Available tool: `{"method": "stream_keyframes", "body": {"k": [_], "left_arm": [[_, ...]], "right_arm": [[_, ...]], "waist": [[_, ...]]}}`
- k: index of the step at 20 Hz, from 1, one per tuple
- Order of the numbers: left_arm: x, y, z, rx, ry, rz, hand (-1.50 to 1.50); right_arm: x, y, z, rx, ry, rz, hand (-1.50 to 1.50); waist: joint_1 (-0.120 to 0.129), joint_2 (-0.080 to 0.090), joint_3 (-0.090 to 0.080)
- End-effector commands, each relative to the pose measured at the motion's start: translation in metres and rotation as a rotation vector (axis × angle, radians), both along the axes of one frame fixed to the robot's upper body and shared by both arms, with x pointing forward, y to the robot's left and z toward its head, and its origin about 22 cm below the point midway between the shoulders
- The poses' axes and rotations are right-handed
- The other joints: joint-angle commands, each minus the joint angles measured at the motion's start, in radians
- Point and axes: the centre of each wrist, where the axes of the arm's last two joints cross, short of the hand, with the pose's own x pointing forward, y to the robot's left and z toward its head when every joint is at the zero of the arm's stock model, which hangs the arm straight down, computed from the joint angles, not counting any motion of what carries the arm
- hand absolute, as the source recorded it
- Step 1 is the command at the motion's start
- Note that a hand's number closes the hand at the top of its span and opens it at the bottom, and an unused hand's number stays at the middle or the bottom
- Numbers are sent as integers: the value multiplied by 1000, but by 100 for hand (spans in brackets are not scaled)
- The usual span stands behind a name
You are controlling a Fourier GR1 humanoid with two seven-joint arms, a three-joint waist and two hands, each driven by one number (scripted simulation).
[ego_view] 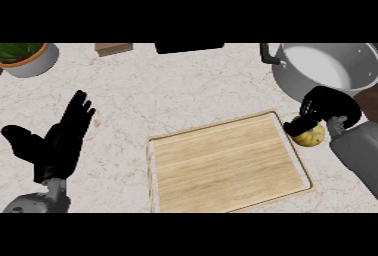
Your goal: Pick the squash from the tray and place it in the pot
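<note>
Left hand (59, 142) is resting spread beside the wooden tray (229, 165); we are curling our right hand (325, 107) round the squash (310, 136), off the tray's right edge, the pot (325, 65) lying just beyond.

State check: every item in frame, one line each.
squash: held in the right hand, off the tray, not yet in the pot
right hand: curled round the squash, beside the pot
left hand: open, fingers up, resting at the view's left
tray: nothing on it
pot: uncovered, nothing visible inside
potted plant: upright, at the far left
</note>
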Motion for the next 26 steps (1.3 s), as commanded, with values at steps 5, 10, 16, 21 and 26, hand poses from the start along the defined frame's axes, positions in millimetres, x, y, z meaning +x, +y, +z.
{"method": "stream_keyframes", "body": {"k": [5,10,16,21,26], "left_arm": [[2,-19,1,4,-22,-46,0],[-2,-11,3,-11,-14,-67,0],[1,-25,5,24,-8,-67,0],[6,-26,6,-1,-21,-106,0],[-3,-20,2,11,-19,-125,0]], "right_arm": [[-45,-155,7,-70,-403,-336,150],[-81,-184,49,-36,-558,-273,150],[-90,-168,131,-58,-797,-157,150],[-98,-165,156,1,-938,-81,150],[-88,-156,175,41,-927,-93,150]], "waist": [[56,12,-6],[76,6,-10],[82,6,-11],[108,12,-10],[134,17,-10]]}}
